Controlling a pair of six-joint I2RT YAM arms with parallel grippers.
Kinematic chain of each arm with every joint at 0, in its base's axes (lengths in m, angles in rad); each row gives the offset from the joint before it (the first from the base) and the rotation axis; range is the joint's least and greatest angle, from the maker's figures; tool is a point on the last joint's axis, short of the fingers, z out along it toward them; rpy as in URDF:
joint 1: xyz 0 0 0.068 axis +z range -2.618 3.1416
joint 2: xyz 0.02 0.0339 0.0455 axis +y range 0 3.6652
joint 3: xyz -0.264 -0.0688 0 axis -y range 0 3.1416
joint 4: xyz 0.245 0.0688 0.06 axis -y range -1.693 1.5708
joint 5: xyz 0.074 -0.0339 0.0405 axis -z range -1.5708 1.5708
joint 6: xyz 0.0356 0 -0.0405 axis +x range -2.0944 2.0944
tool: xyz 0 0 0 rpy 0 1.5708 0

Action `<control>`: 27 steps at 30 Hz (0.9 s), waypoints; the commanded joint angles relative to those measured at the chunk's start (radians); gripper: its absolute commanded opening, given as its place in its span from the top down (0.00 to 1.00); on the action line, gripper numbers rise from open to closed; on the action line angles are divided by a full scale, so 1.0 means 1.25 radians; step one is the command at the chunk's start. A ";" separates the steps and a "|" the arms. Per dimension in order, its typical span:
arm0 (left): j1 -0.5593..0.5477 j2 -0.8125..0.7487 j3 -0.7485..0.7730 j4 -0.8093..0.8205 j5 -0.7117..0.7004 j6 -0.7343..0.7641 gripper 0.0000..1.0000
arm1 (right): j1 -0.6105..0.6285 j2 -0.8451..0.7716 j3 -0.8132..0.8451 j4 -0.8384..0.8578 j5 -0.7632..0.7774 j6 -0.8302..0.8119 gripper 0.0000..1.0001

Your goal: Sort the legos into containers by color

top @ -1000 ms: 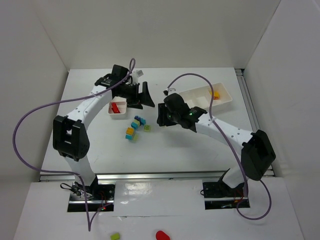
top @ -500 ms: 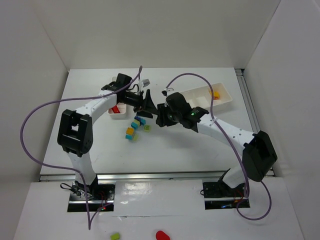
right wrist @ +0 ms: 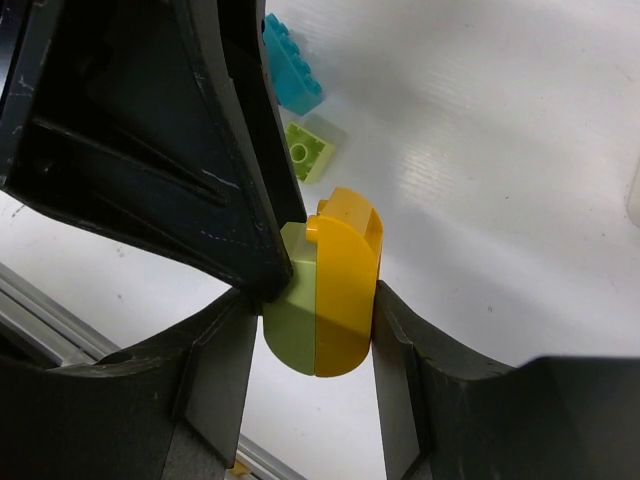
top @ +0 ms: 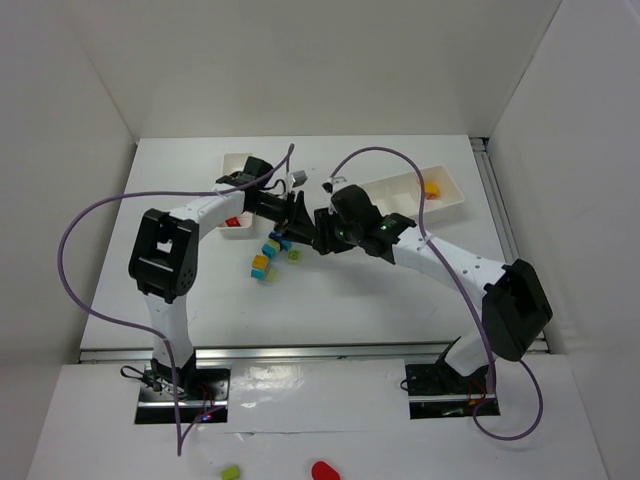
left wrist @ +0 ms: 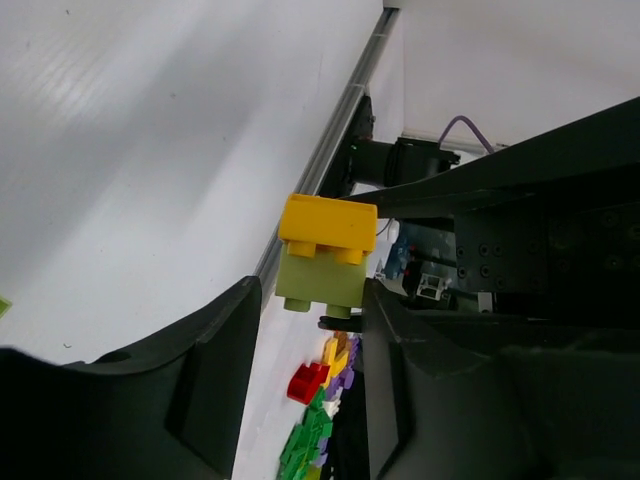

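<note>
A two-colour lego stack, yellow [right wrist: 347,275] on lime green [right wrist: 292,320], hangs above the table between both arms. My right gripper [right wrist: 312,320] is shut on it, one finger on each half. My left gripper [left wrist: 312,300] has closed in on the green half [left wrist: 320,280]; one finger touches it and the other is a sliver off. In the top view the two grippers [top: 295,212] [top: 318,232] meet and hide the stack. Loose legos lie below: a cyan-yellow stack [top: 262,266], another [top: 272,245], a green one [top: 295,254]. The containers are two white trays [top: 236,160] [top: 395,190].
A red lego [top: 232,221] lies in the left tray and a yellow one [top: 432,187] in the right tray. A cyan brick [right wrist: 293,70] and a green brick [right wrist: 308,150] sit on the table under the right wrist. White walls enclose the table. Stray pieces [top: 322,469] lie off the table's near edge.
My left arm has swung right from over the left tray to meet the right gripper, and its jaws have narrowed around the green half. The right arm has barely moved.
</note>
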 commanded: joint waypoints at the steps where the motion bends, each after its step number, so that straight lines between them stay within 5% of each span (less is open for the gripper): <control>1: -0.006 0.019 0.026 0.019 0.047 -0.009 0.47 | -0.005 0.003 0.030 0.043 0.002 -0.008 0.59; 13: -0.006 0.034 0.060 0.027 0.065 -0.031 1.00 | -0.005 0.028 0.045 0.066 0.016 -0.008 0.57; 17: 0.002 0.034 0.060 0.027 0.055 -0.038 1.00 | -0.005 0.035 0.045 0.066 0.024 -0.001 0.41; 21: 0.026 0.041 0.060 0.027 0.048 -0.038 1.00 | -0.012 0.035 0.053 0.051 0.031 0.006 0.08; 27: 0.050 0.048 0.076 0.027 0.038 -0.038 1.00 | -0.038 -0.015 0.060 0.020 0.009 0.015 0.06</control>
